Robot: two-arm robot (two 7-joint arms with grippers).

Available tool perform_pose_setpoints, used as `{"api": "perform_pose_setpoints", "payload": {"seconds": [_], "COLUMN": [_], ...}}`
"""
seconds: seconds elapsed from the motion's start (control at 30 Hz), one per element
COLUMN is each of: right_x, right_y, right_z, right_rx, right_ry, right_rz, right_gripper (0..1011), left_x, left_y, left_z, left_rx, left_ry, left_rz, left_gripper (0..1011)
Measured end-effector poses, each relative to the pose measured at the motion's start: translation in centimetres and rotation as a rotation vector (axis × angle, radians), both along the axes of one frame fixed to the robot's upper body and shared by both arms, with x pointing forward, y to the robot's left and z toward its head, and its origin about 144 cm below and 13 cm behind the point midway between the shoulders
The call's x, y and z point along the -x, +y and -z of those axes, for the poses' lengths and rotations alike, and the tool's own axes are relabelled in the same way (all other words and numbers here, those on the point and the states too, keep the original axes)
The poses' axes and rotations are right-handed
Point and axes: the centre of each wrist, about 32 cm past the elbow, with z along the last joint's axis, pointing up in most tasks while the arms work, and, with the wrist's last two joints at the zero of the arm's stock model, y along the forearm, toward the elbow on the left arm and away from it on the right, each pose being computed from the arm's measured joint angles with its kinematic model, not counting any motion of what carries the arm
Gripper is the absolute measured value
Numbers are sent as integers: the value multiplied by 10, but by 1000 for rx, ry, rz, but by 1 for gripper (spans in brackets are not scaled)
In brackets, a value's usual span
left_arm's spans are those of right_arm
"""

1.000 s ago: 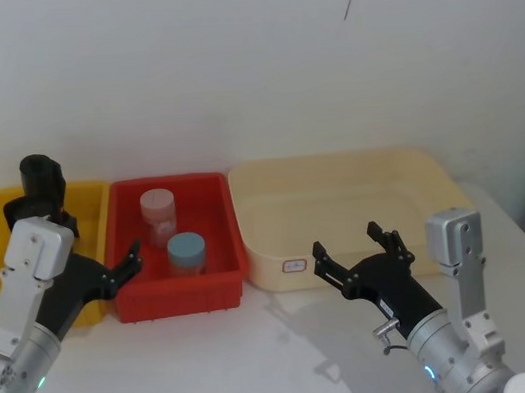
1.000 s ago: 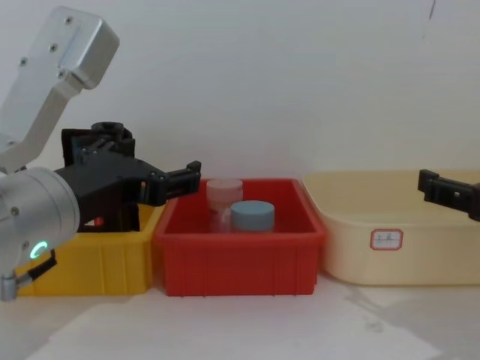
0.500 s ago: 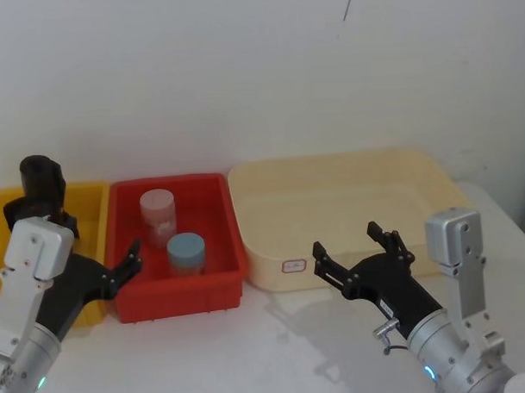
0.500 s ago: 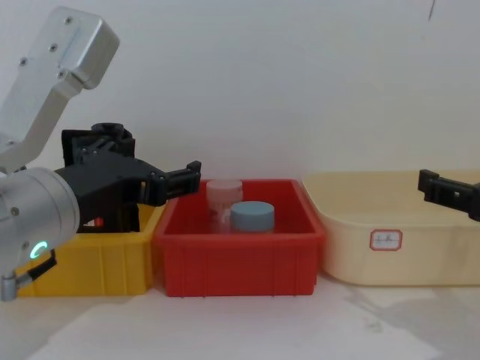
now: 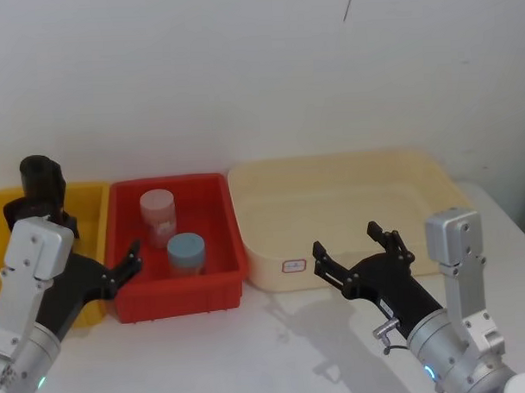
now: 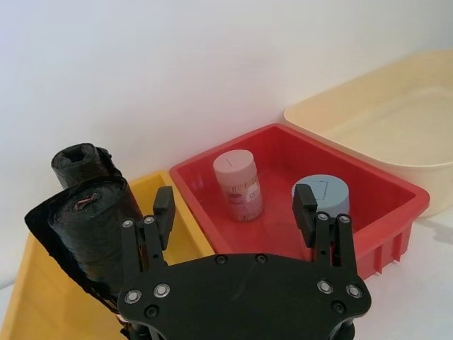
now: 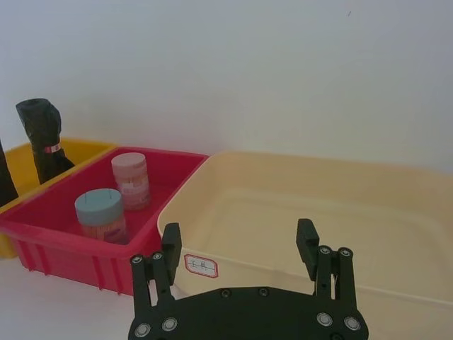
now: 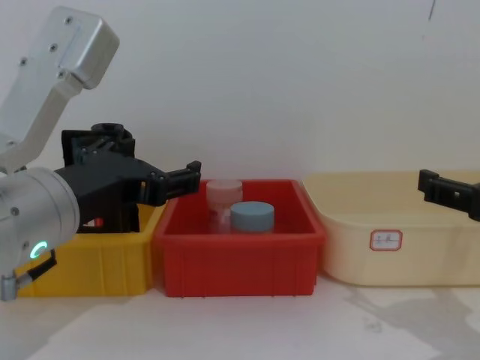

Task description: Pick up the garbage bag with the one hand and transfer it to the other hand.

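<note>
Tabletop (image 5: 276,351) white, plain white wall (image 5: 241,76) behind, garbage bag (image 5: 42,180) upright in yellow bin (image 5: 89,211), left tool (image 6: 234,197) wide, right tool (image 5: 346,238) wide.

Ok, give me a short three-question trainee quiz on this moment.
1. True or false: the garbage bag stands in the yellow bin.
2. How many jars are in the red bin? A) one B) two C) three
3. Fill in: the fingers of the left gripper and of the right gripper are ____.
Key: 1 true; 2 B; 3 open.
</note>
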Motion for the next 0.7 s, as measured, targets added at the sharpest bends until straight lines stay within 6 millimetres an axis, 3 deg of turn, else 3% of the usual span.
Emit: {"api": "perform_pose_setpoints", "payload": {"seconds": [0.7], "right_x": [0], "right_y": [0], "right_z": [0], "right_rx": [0], "right_ry": [0], "right_rz": [0], "right_gripper": [1000], "left_x": [0], "left_y": [0], "left_z": [0], "left_rx": [1], "left_ry": [1], "left_rz": [2], "left_gripper": [1003]}}
